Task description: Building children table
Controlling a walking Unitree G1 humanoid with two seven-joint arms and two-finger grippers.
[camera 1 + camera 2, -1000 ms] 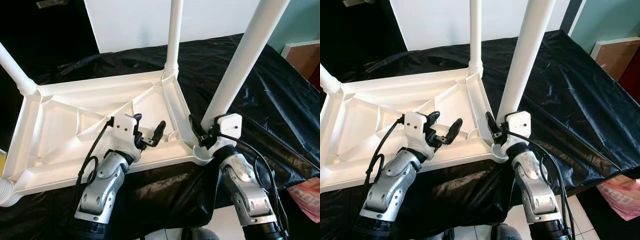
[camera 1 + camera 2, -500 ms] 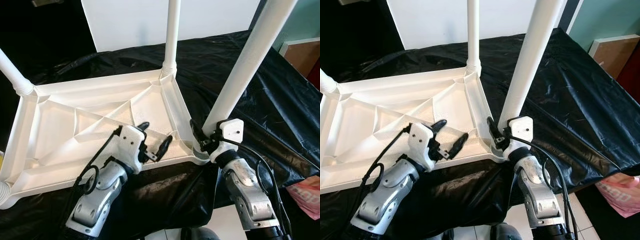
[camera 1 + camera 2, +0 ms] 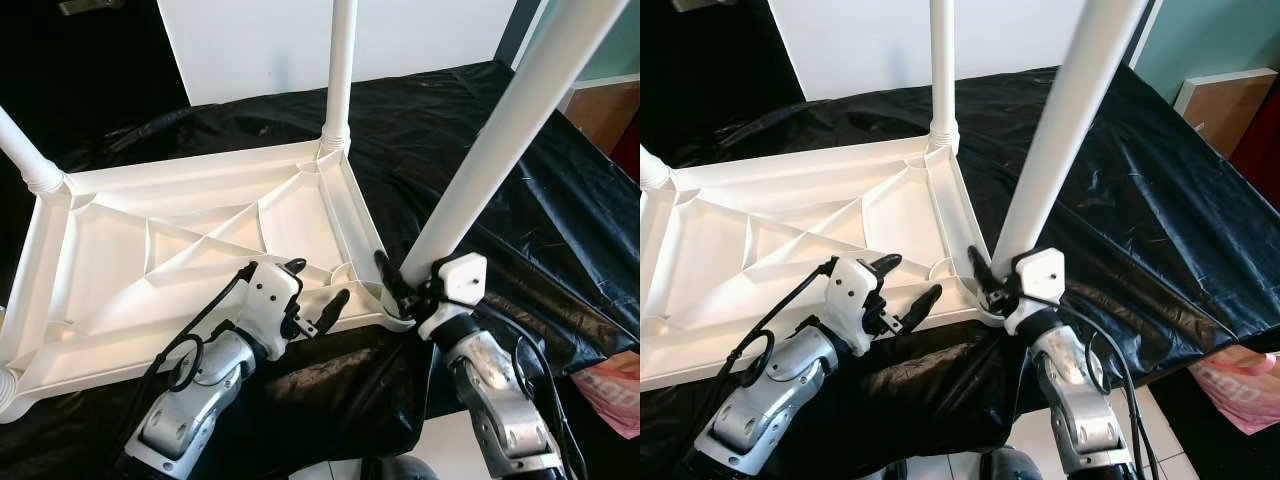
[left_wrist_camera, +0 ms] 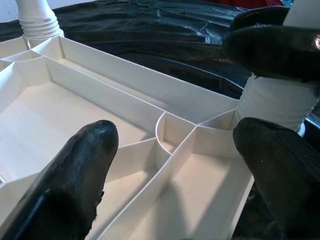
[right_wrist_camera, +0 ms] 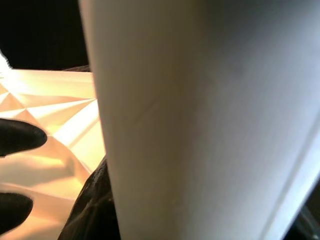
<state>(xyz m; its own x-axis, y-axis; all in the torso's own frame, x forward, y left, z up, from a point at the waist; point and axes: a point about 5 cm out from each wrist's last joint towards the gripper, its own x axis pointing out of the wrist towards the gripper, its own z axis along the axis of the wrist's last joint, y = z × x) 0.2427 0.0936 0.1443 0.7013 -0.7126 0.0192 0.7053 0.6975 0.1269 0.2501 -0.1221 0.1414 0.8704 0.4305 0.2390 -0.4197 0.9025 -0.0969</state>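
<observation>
A white plastic table top [image 3: 190, 240] lies upside down on a black sheet. One leg [image 3: 340, 70] stands at its far corner and another leg [image 3: 25, 150] at the left. A third, thick leg [image 3: 500, 150] leans over the near right corner, its ribbed foot [image 4: 277, 102] in the corner socket. My right gripper [image 3: 405, 290] is shut on this leg just above the foot, and the leg [image 5: 200, 120] looms close in the right wrist view. My left gripper [image 3: 318, 285] hangs open over the top's near rim, a little left of that corner, holding nothing.
The black sheet [image 3: 560, 220] drapes over the near and right edges of the work surface. A white board [image 3: 260, 40] stands behind. A wooden box [image 3: 610, 110] is at the right, and a pink bag [image 3: 615, 390] lies on the tiled floor at the lower right.
My left gripper has come down and nearer, from over the ribbed panel to the near rim beside the right corner. The right gripper stays shut on the leg, which leans a bit more.
</observation>
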